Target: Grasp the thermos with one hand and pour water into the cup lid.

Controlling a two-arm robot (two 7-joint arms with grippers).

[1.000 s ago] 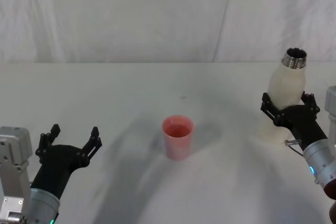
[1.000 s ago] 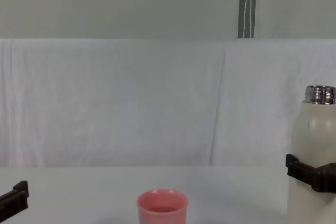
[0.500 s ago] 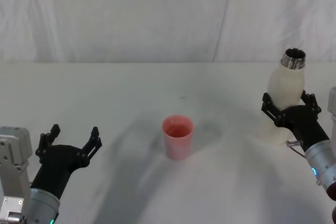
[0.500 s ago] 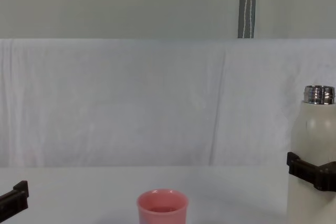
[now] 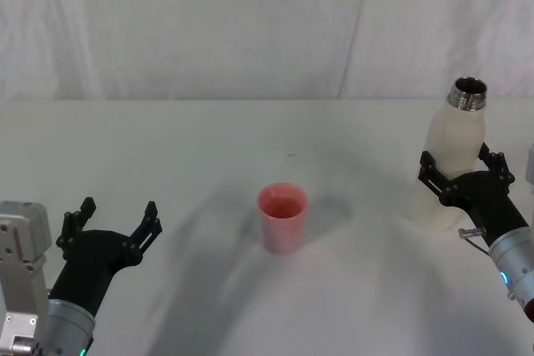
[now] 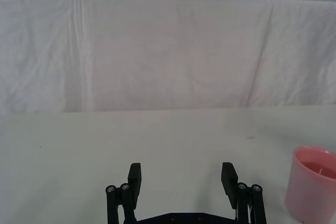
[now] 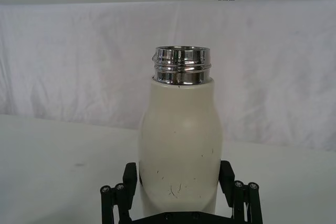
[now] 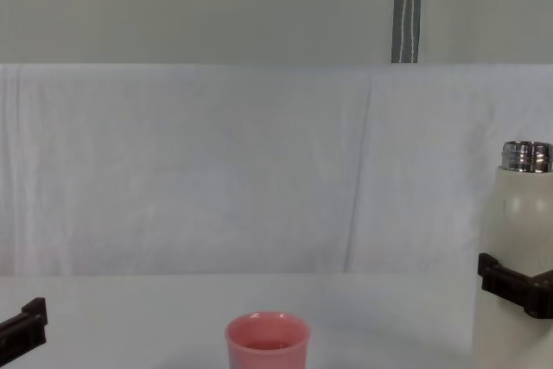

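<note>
Thermos (image 5: 451,156) stood upright, likely heavy, matte, rigid; right pincer (image 5: 464,174) straddled mid-body, grip unclear. Left pincer (image 5: 111,223) open, idle.

The cup lid (image 5: 282,218) stands upright on the table (image 5: 209,147) straight before me, near the middle; the thermos (image 5: 450,158) stands upright well to its right, a little farther back; my right gripper (image 5: 463,172) sits at the thermos's near side, a finger on either flank; my left gripper (image 5: 113,224) hangs well left of the cup lid, nearer me; a draped cloth (image 5: 250,22) rises behind the table.
</note>
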